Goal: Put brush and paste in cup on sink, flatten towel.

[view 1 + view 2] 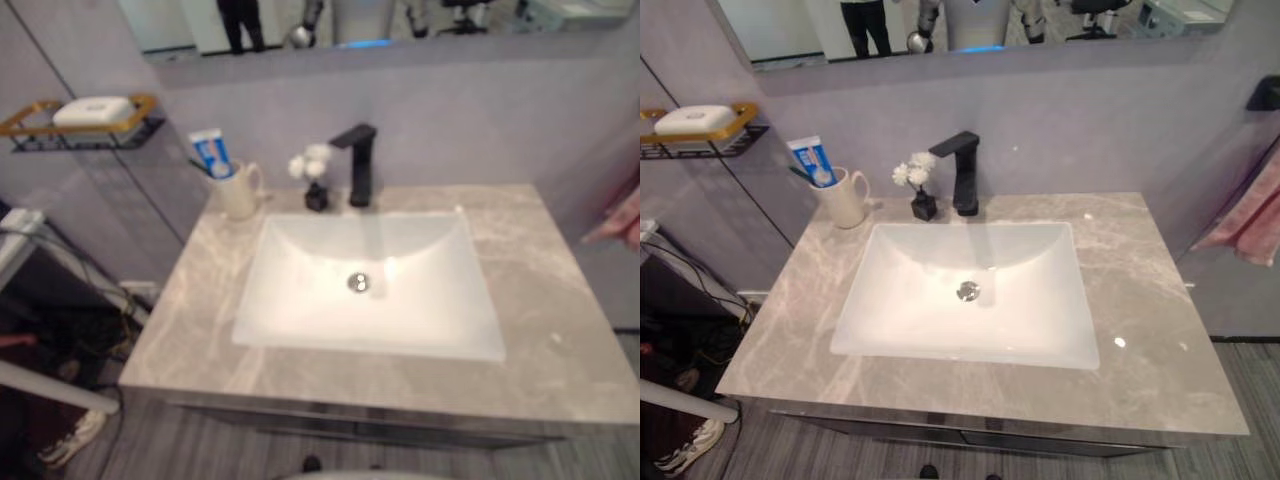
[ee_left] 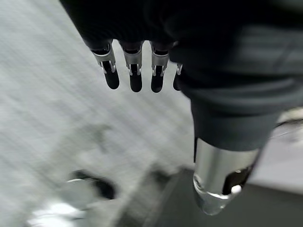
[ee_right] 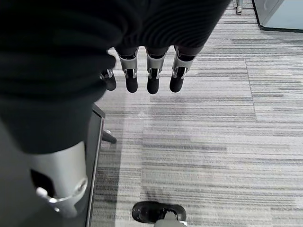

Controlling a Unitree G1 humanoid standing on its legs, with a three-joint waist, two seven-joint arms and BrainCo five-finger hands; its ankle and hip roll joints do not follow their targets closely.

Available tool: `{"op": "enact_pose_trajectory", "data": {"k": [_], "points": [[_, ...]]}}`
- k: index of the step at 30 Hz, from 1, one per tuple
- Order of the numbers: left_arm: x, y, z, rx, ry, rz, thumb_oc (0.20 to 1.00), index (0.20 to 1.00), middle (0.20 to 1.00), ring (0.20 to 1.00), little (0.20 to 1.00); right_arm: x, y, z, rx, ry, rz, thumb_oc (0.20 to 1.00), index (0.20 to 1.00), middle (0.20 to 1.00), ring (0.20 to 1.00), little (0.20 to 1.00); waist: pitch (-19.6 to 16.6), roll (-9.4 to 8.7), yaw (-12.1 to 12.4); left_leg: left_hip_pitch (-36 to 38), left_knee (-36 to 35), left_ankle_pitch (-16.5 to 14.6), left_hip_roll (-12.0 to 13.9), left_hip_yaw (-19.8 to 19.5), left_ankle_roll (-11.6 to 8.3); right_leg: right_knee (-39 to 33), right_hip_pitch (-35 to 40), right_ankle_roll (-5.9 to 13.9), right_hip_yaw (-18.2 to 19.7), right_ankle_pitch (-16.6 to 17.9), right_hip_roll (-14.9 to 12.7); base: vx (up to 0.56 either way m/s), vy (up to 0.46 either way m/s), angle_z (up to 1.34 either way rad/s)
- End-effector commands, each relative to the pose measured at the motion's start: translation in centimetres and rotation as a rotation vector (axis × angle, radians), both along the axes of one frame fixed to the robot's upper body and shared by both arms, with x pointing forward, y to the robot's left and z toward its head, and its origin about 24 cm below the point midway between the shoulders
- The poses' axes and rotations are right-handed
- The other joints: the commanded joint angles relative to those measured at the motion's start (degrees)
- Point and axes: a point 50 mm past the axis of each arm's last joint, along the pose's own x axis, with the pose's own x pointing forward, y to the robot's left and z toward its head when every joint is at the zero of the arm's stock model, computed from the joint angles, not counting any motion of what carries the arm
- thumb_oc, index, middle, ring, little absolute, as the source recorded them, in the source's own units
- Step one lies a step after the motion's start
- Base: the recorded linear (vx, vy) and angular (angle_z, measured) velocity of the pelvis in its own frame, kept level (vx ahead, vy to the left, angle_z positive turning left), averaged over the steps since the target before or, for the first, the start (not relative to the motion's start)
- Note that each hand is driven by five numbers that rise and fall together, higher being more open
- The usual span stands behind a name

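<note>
cup: cream mug point(image 1: 843, 198) at the back left corner of the sink counter point(image 1: 1160, 330), well apart from both sets of fingers
paste: blue-and-white tube point(image 1: 813, 160) stands upright in the cup, already in
brush: dark handle point(image 1: 800, 174) leans in the cup beside the paste (thin, hard to make out more)
towel: pink cloth point(image 1: 1250, 220) hangs off a dark bar at the right wall, bunched and sagging, not yet flat; judged as the step left
left hand: point(image 2: 142, 42) fingers point(image 2: 135, 78) hang straight and relaxed, holding nothing; blurred grey floor past the tips
right hand: point(image 3: 147, 38) fingers point(image 3: 152, 78) straight, relaxed, nothing held; striped carpet past the tips, far below the counter
risk 1: towel sits at the far right edge, so a reach from down low could clip the counter edge on the way up
risk 2: pinching a single fold could drag the towel off the bar rather than spread it
risk 3: a wide sweep over the counter could knock the small flower vase point(image 1: 922, 197) or the black faucet point(image 1: 962, 172), both standing behind the basin point(image 1: 970, 300)
view difference: right eye view shows the towel's drape and the bar; left eye view catches just a pink sliver point(image 1: 622, 218) at its edge
view difference 2: wrist views give finger state (head views do not); right wrist view also shows a cabinet side next to the thumb
other: soap point(image 1: 692, 118) on a wall shelf, left of the cup
</note>
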Motion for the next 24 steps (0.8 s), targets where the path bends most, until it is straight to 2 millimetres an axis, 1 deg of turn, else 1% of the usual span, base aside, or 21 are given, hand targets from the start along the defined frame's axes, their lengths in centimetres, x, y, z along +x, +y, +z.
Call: {"op": "enact_pose_trajectory", "data": {"k": [1,2,3,4,6,7,8,9,10,11,12,13,14,15,16,17,18,20,21,23,24], "points": [[-0.2,1.8,0.6,0.106,0.137,-0.16,1.0,1.0,1.0,1.0,1.0,0.3,0.3,-0.2,-0.017,0.03,0.026,1.0,1.0,1.0,1.0,1.0,-1.2,-3.46,-1.19,-0.11,0.28,-4.01,-2.39,0.73,3.7,0.24,-0.91,0.18,4.61,-3.27,0.69,0.03,-0.006,-0.29],[0.7,1.2,0.3,0.104,0.163,-0.276,1.0,1.0,1.0,1.0,1.0,0.6,0.5,-0.3,-0.018,0.035,0.048,1.0,1.0,1.0,1.0,1.0,-1.28,-3.49,-1.52,0.04,0.27,-4.2,-2.25,1.31,3.69,0.24,-1.0,0.2,5.09,-3.15,0.78,0.02,-0.005,-0.24],[2.1,0.1,-0.3,0.083,0.156,-0.42,1.0,1.0,1.0,1.0,1.0,0.8,0.6,-0.3,-0.024,0.031,0.062,1.0,1.0,1.0,1.0,1.0,-1.37,-3.45,-1.9,0.14,0.27,-4.31,-2.17,1.73,3.68,0.24,-1.17,0.25,5.51,-3.06,0.89,0.02,-0.008,-0.35],[2.6,-0.4,-0.5,0.07,0.148,-0.437,1.0,1.0,1.0,1.0,1.0,0.7,0.8,-0.4,-0.018,0.036,0.066,1.0,1.0,1.0,1.0,1.0,-1.46,-3.48,-2.04,0.1,0.27,-4.39,-2.09,1.99,3.69,0.24,-1.35,0.26,5.79,-3.02,0.97,0.01,-0.013,-0.35],[4.4,-1.2,-0.8,0.064,0.104,-0.495,1.0,1.0,1.0,1.0,1.0,0.5,1.2,-0.6,-0.008,0.043,0.073,1.0,1.0,1.0,1.0,1.0,-1.61,-3.61,-2.4,-0.02,0.27,-4.46,-1.95,2.47,3.64,0.24,-1.75,0.3,6.29,-2.79,1.1,0.0,-0.021,-0.28],[5.7,-1.6,-0.9,0.071,0.074,-0.556,1.0,1.0,1.0,1.0,1.0,0.8,1.5,-0.7,0.001,0.033,0.067,1.0,1.0,1.0,1.0,1.0,-1.54,-3.76,-2.77,-0.21,0.27,-4.51,-1.88,2.9,3.61,0.24,-2.14,0.43,6.79,-2.53,1.22,-0.01,-0.019,-0.16],[5.7,-1.7,-0.9,0.071,0.074,-0.557,1.0,1.0,1.0,1.0,1.0,0.8,1.5,-0.7,0.001,0.033,0.067,1.0,1.0,1.0,1.0,1.0,-1.54,-3.75,-2.72,-0.21,0.27,-4.52,-1.87,2.93,3.61,0.24,-2.15,0.43,6.83,-2.52,1.23,-0.03,-0.025,-0.22],[7.0,-2.0,-0.9,0.09,0.054,-0.634,1.0,1.0,1.0,1.0,1.0,1.4,1.7,-0.8,0.008,0.013,0.077,1.0,1.0,1.0,1.0,1.0,-1.16,-4.07,-3.0,-0.41,0.28,-4.41,-1.89,2.84,3.78,0.24,-2.67,0.45,7.65,-2.16,1.43,-0.02,-0.014,-0.2],[7.0,-2.0,-0.9,0.09,0.054,-0.634,1.0,1.0,1.0,1.0,1.0,1.4,1.7,-0.8,0.008,0.013,0.077,1.0,1.0,1.0,1.0,1.0,-1.15,-4.06,-2.96,-0.4,0.28,-4.41,-1.89,2.88,3.78,0.24,-2.67,0.45,7.69,-2.15,1.44,-0.04,-0.02,-0.21],[7.4,-2.0,-0.9,0.101,0.056,-0.651,1.0,1.0,1.0,1.0,1.0,2.0,1.9,-0.8,0.011,0.002,0.093,1.0,1.0,1.0,1.0,1.0,-0.89,-4.3,-2.97,-0.65,0.6,-4.64,-1.95,2.67,3.9,0.24,-2.98,0.46,8.29,-1.81,1.6,-0.05,-0.014,-0.15],[8.3,-2.2,-0.9,0.114,0.035,-0.688,1.0,1.0,1.0,1.0,1.0,2.3,2.0,-0.8,0.013,0.002,0.11,1.0,1.0,1.0,1.0,1.0,-0.45,-4.66,-2.89,-1.21,1.77,-5.0,-2.07,1.89,4.01,0.72,-3.31,0.42,8.72,-1.69,1.66,-0.09,-0.012,-0.42],[9.0,-2.5,-0.9,0.112,0.013,-0.703,1.0,1.0,1.0,1.0,1.0,2.6,1.9,-0.7,0.01,-0.007,0.115,1.0,1.0,1.0,1.0,1.0,0.16,-5.16,-2.55,-2.66,5.2,-6.17,-2.63,-0.32,4.12,1.68,-3.94,0.39,9.45,-1.68,1.58,-0.12,0.011,-0.51],[9.4,-2.7,-0.9,0.105,0.003,-0.704,1.0,1.0,1.0,1.0,1.0,2.9,1.9,-0.7,0.013,-0.013,0.123,1.0,1.0,1.0,1.0,1.0,0.61,-5.45,-2.15,-3.58,8.63,-8.34,-3.46,-3.13,4.25,2.38,-4.36,0.37,10.69,-1.74,1.84,-0.11,0.044,-0.53],[9.5,-2.8,-0.9,0.103,-0.003,-0.699,1.0,1.0,1.0,1.0,1.0,3.1,1.9,-0.7,0.017,-0.017,0.124,1.0,1.0,1.0,1.0,1.0,0.66,-5.61,-2.06,-3.66,9.99,-9.63,-3.92,-4.53,4.24,2.61,-4.63,0.48,11.75,-1.51,1.99,-0.13,0.129,-0.43],[10.4,-2.9,-0.9,0.104,-0.024,-0.705,1.0,1.0,1.0,1.0,1.0,3.2,2.0,-0.7,0.021,-0.018,0.124,1.0,1.0,1.0,1.0,1.0,0.52,-5.54,-2.05,-3.81,11.51,-10.53,-4.2,-5.87,4.45,3.45,-5.76,0.97,13.49,-0.89,2.21,-0.09,0.113,-0.53],[10.4,-2.9,-0.9,0.104,-0.024,-0.705,1.0,1.0,1.0,1.0,1.0,3.2,2.0,-0.7,0.021,-0.018,0.124,1.0,1.0,1.0,1.0,1.0,0.52,-5.53,-2.02,-3.83,11.56,-10.57,-4.19,-5.84,4.45,3.47,-5.78,0.97,13.51,-0.89,2.23,-0.11,0.159,-0.95],[10.8,-3.1,-0.9,0.101,-0.035,-0.711,1.0,1.0,1.0,1.0,1.0,3.4,2.0,-0.7,0.023,-0.019,0.126,1.0,1.0,1.0,1.0,1.0,0.63,-5.24,-2.41,-4.03,12.27,-10.8,-4.22,-5.74,4.6,4.13,-6.28,1.15,13.69,-0.8,2.1,-0.07,0.148,-0.76],[11.1,-3.4,-0.9,0.094,-0.037,-0.738,1.0,1.0,1.0,1.0,1.0,3.1,2.2,-0.9,0.036,0.001,0.134,1.0,1.0,1.0,1.0,1.0,0.42,-4.59,-2.68,-2.82,10.76,-11.48,-4.08,-4.56,5.38,5.37,-6.72,1.6,14.03,-0.98,2.08,-0.12,0.294,-0.16],[11.4,-3.6,-0.9,0.096,-0.041,-0.772,1.0,1.0,1.0,1.0,1.0,3.4,2.5,-1.0,0.047,0.004,0.156,1.0,1.0,1.0,1.0,1.0,0.7,-3.88,-2.81,-2.58,10.42,-11.92,-4.86,-4.18,6.5,6.95,-7.83,2.44,14.95,-0.66,1.83,-0.18,0.391,0.08],[12.1,-3.8,-0.8,0.1,-0.051,-0.817,1.0,1.0,1.0,1.0,1.0,3.7,2.8,-1.0,0.055,-0.008,0.152,1.0,1.0,1.0,1.0,1.0,1.07,-3.26,-2.9,-2.83,10.37,-12.2,-5.5,-2.62,7.39,7.84,-9.32,3.75,16.15,0.0,1.36,-0.17,0.34,-0.43],[12.1,-3.8,-0.8,0.099,-0.051,-0.817,1.0,1.0,1.0,1.0,1.0,3.7,2.8,-1.0,0.055,-0.008,0.152,1.0,1.0,1.0,1.0,1.0,1.06,-3.25,-2.82,-2.86,10.39,-12.23,-5.49,-2.55,7.4,7.86,-9.36,3.75,16.23,0.01,1.38,-0.2,0.339,-0.65]]}}
